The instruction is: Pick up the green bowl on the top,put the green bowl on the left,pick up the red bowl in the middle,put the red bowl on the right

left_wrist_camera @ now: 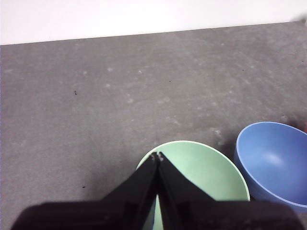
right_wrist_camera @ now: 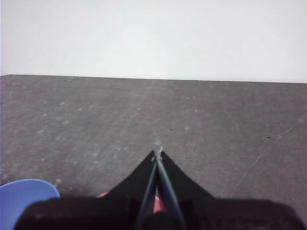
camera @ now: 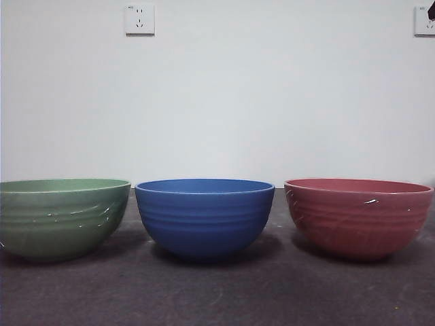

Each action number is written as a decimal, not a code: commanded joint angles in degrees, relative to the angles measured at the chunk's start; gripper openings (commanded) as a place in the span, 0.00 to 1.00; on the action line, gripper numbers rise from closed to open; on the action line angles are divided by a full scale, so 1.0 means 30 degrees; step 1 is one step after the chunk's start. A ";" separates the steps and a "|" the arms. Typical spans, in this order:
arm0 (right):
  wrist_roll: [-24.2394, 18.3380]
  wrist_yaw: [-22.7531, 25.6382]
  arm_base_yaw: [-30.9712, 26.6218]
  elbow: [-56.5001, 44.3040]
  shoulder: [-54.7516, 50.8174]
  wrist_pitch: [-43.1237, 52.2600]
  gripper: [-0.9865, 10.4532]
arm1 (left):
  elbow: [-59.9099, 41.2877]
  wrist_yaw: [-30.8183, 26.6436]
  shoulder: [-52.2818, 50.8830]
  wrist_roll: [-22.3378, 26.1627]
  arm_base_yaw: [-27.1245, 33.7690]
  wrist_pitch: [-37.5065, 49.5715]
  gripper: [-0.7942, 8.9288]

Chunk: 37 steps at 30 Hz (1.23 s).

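Green bowl [camera: 61, 217] left, blue bowl [camera: 204, 216] middle, red bowl [camera: 358, 216] right, all empty, left tool [left_wrist_camera: 157, 155] and right tool [right_wrist_camera: 157, 152] clenched, holding nothing

plain white wall [camera: 272, 88] with 2 sockets [camera: 139, 19] behind dark grey table [camera: 217, 292].

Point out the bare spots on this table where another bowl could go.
Bare: the table strip in front of all three bowls. Crowded: only narrow gaps separate the green bowl, blue bowl and red bowl.
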 commanded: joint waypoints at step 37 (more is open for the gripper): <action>0.0189 0.0058 0.0000 -0.0036 0.0058 0.0146 0.09 | -1.1839 -0.2929 -0.9588 0.0401 0.1654 0.5581 0.08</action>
